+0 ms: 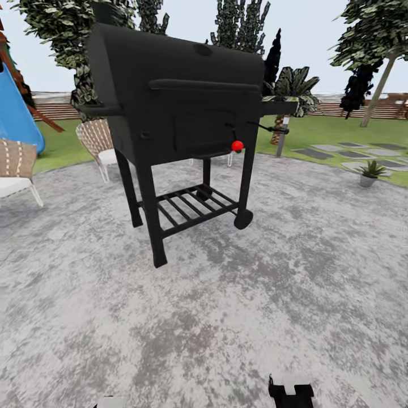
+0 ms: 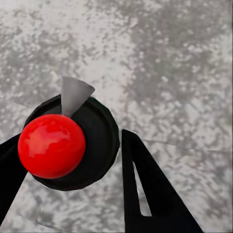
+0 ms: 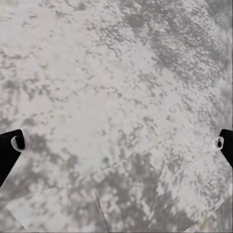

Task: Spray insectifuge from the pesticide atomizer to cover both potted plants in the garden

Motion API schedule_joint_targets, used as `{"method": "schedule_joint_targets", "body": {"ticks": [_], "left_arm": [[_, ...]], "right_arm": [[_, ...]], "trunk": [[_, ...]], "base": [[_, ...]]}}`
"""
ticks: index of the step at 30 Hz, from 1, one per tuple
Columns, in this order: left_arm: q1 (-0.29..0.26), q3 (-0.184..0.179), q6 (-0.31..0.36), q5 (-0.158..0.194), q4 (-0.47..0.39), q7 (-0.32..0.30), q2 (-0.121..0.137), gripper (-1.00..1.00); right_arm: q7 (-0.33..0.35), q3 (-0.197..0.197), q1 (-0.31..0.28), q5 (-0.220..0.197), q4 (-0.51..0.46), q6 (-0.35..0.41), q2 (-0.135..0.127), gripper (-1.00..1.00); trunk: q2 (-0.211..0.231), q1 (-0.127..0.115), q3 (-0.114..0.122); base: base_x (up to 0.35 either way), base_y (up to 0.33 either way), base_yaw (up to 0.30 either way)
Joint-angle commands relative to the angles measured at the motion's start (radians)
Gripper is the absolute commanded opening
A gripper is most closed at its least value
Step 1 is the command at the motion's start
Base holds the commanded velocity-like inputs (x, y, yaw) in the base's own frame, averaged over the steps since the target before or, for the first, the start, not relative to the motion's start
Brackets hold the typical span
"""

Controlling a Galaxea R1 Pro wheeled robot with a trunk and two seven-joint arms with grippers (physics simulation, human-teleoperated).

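Looking across a round mottled grey patio point(image 1: 294, 294), with green lawn point(image 1: 340, 133), a brown slat fence point(image 1: 56, 107) and dark trees point(image 1: 238, 25) lying behind it. Facing a big black grill point(image 1: 175, 107) standing on four legs on the paving, carrying a slatted lower shelf and a red knob point(image 1: 237, 145) on its front. Catching the edge of a blue slide point(image 1: 17, 113) at far left, with two wicker chairs point(image 1: 97, 141) sitting near it, one beside the grill's left legs. Noting a grey post lamp point(image 1: 281, 136) past the grill's right side, and flat stepping stones point(image 1: 351, 153) crossing the grass. Noting a small spiky plant in a grey pot point(image 1: 369, 173) sitting at the patio's right edge; too small for more detail. Hanging low over bare paving: the right gripper point(image 3: 119, 143), fingers spread wide apart, gripping nothing, its black body poking in at the bottom of the head view point(image 1: 290, 394). Sitting between the fingers of the left gripper point(image 2: 68, 145): the spray bottle point(image 2: 99, 141), seen from above as a dark round body with a pale grey nozzle and a red ball on top, one finger point(image 2: 145, 194) pressing against its side, apparently clamped on it, above the paving.
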Motion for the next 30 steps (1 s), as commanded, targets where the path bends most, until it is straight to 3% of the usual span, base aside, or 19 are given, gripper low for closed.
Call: {"method": "schedule_joint_targets", "body": {"ticks": [1,11,30], "left_arm": [[0.0,0.006,-0.004,-0.011,0.001,0.004,0.0,-1.0],[0.0,0.007,-0.004,-0.008,0.001,0.004,0.0,-1.0],[0.0,0.007,-0.004,-0.006,0.001,0.004,0.0,-1.0]], "right_arm": [[-0.005,-0.007,-0.001,0.011,0.001,-0.001,0.0,1.0],[-0.005,-0.007,-0.001,0.011,0.001,0.0,0.001,1.0],[-0.005,-0.007,-0.001,0.011,0.001,0.0,0.001,1.0]], "trunk": [[0.0,0.0,-0.001],[0.0,0.0,0.003],[0.0,0.0,0.003]], "base": [[0.331,-0.109,-0.285],[0.325,-0.138,-0.291],[0.339,-0.005,-0.299]]}}
